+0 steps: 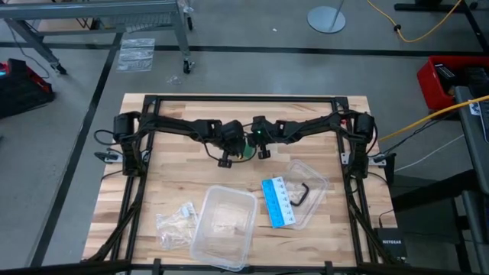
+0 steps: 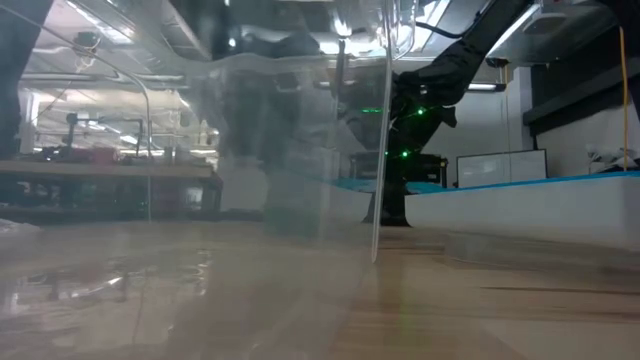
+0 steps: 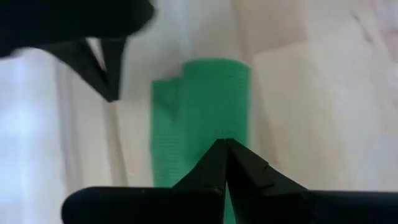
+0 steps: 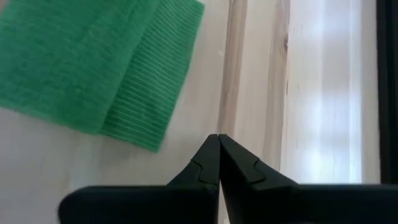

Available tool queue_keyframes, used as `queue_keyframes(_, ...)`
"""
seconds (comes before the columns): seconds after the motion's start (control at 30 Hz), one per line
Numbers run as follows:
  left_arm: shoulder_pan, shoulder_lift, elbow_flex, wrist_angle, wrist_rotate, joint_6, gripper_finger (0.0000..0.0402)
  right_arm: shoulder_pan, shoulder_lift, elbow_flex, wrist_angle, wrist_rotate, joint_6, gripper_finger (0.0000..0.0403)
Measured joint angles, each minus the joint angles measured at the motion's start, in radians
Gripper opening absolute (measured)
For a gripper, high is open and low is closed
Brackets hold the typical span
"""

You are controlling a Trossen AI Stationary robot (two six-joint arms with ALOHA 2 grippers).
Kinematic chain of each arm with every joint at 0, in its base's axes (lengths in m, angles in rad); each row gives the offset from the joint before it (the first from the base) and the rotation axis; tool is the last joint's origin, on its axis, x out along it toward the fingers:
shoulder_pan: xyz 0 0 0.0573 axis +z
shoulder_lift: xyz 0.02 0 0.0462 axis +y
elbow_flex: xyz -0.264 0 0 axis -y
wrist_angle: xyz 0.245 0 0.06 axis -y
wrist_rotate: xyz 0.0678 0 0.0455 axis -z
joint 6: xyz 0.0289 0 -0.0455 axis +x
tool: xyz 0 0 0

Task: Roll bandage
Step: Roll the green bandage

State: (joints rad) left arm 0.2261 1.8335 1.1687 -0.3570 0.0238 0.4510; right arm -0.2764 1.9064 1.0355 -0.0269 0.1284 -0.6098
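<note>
The green bandage [image 1: 247,150] lies flat on the wooden table [image 1: 176,176] at its far middle, between my two arms. It is folded over into layers [image 4: 93,68]. In the left wrist view my left gripper [image 3: 225,144] is shut, its tips over the strip's middle [image 3: 205,106]. My right gripper [image 4: 217,138] is shut too, over bare wood just beside one ribbed edge of the bandage [image 4: 149,106]. Its dark finger [image 3: 102,68] also shows in the left wrist view. My left gripper's shut fingertips slant down over the bandage's middle [image 3: 211,134], along the strip. I cannot tell whether they touch the cloth. My right gripper stands off the bandage and touches none of it.
A clear plastic tub [image 1: 223,225] stands near the front edge and fills much of the low view [image 2: 300,150]. To its right a clear tray [image 1: 317,179] holds a blue-and-white card [image 1: 277,201] and a black bent tool [image 1: 303,192]. A crumpled clear wrapper [image 1: 176,223] lies front left.
</note>
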Motion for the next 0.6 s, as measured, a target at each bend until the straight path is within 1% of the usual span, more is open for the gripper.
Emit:
queue_keyframes(0.2, 0.046, 0.038, 0.002, 0.043, 0.000, 0.002, 0.0000, 0.000, 0.000, 0.000, -0.006, 0.000, 0.006, 0.0008)
queue_keyframes(0.43, 0.057, 0.041, 0.001, 0.090, -0.024, 0.022, 0.0000, 0.000, 0.000, 0.000, 0.000, -0.004, 0.006, 0.0008)
queue_keyframes(0.6, 0.068, 0.075, 0.001, 0.119, -0.023, 0.027, 0.0000, -0.001, 0.000, 0.000, -0.013, -0.003, 0.006, 0.0008)
